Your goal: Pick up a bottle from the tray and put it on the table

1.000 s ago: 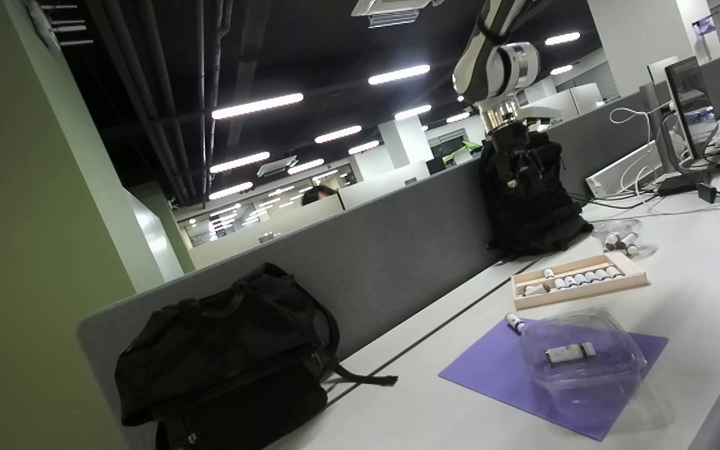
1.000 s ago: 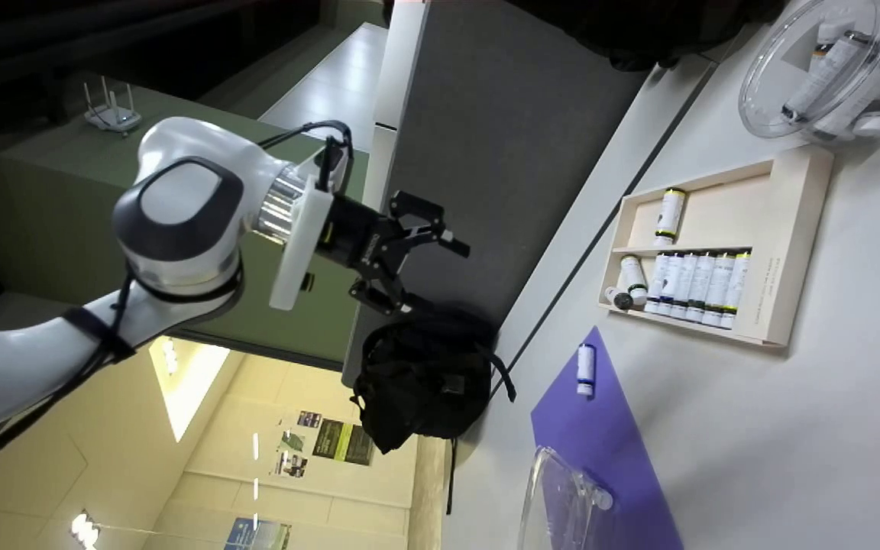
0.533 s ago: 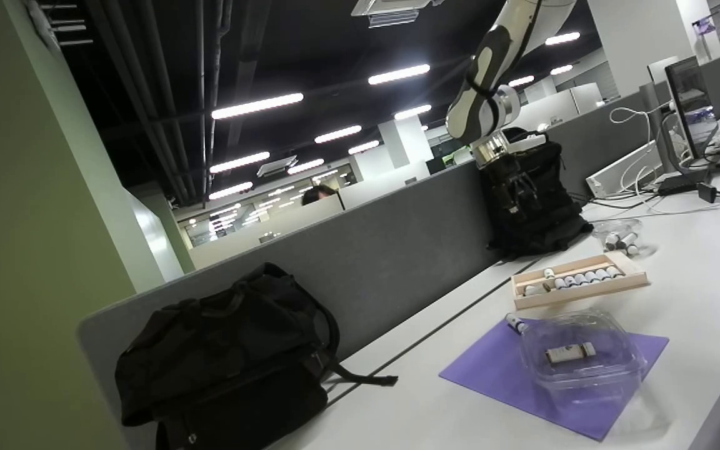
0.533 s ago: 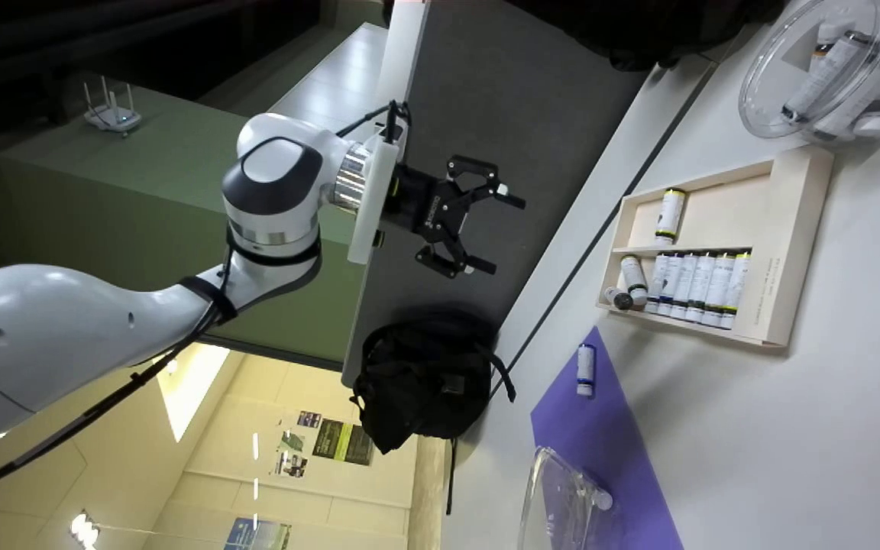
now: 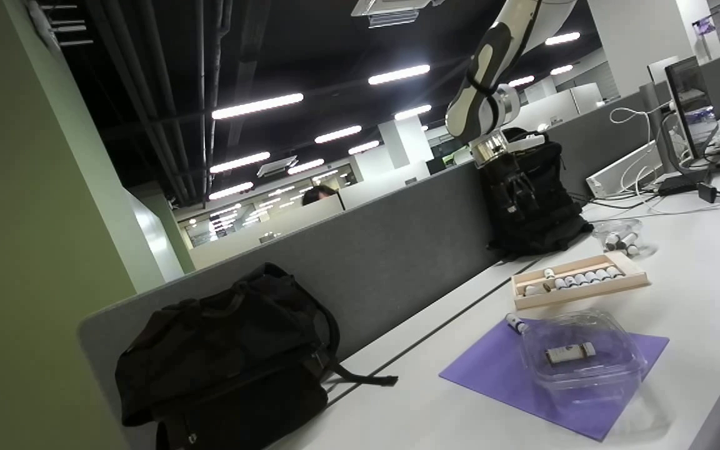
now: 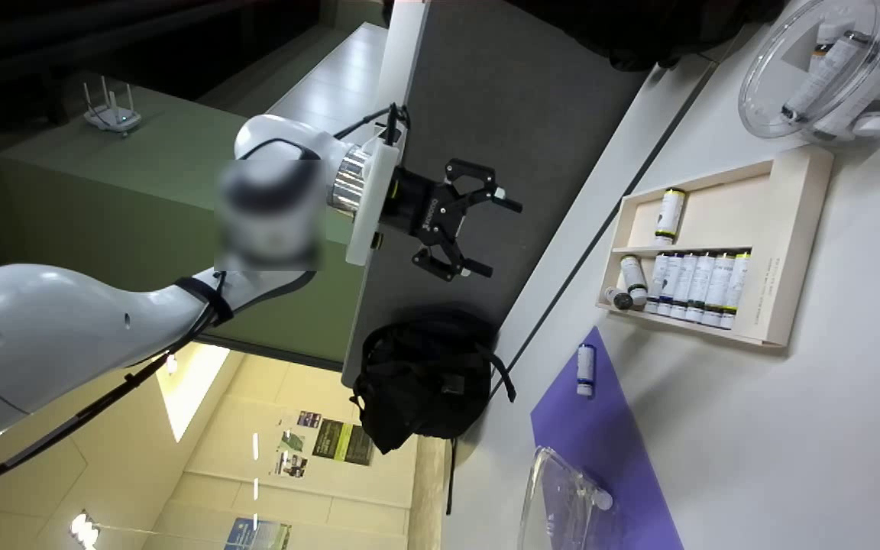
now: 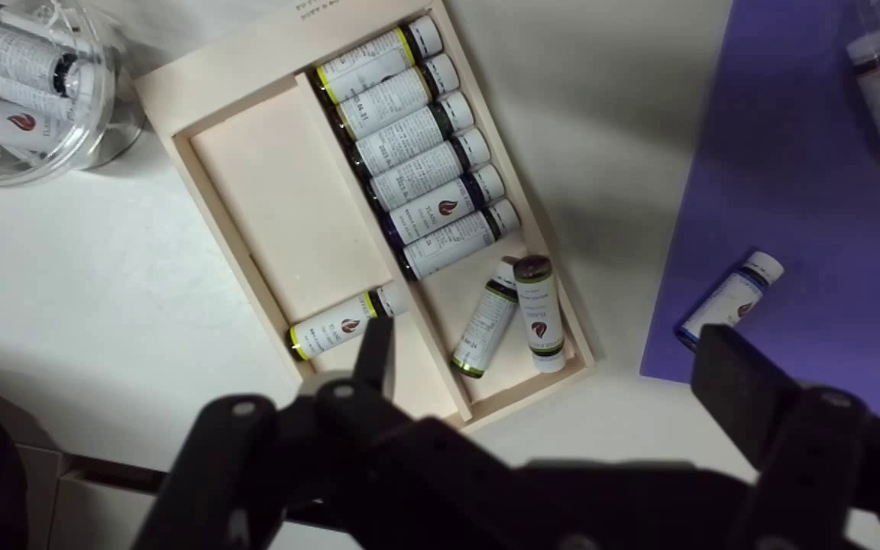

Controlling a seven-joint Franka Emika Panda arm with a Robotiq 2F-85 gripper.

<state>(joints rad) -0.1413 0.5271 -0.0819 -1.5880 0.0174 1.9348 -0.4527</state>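
Note:
The light tan tray (image 7: 279, 191) lies on the white table (image 7: 119, 298) and shows in both exterior views (image 5: 632, 265) (image 6: 799, 229). One compartment holds a row of several white-labelled bottles (image 7: 402, 141). At its end are two loose green-banded bottles, one (image 7: 486, 328) lying and one (image 7: 538, 309) overlapping it, cap toward the corner. A yellow-banded bottle (image 7: 337, 327) lies in the other compartment. My gripper (image 6: 498, 236) is open and empty, in the air above and away from the tray. In the wrist view its fingers (image 7: 547, 344) are wide apart, one overlapping the tray, one the purple mat.
A purple mat (image 6: 600, 428) holds a blue-banded bottle (image 6: 585, 369) and a clear plastic box (image 5: 585, 369) by another bottle. A clear tub of bottles (image 6: 822, 69) stands beyond the tray. Black backpacks (image 5: 222, 356) (image 5: 532, 219) rest along the grey partition (image 5: 397, 262).
Over the second, my gripper has come lower and closer to the tray, still open. In the last half second it has hardly moved. The bottles and tray have not moved.

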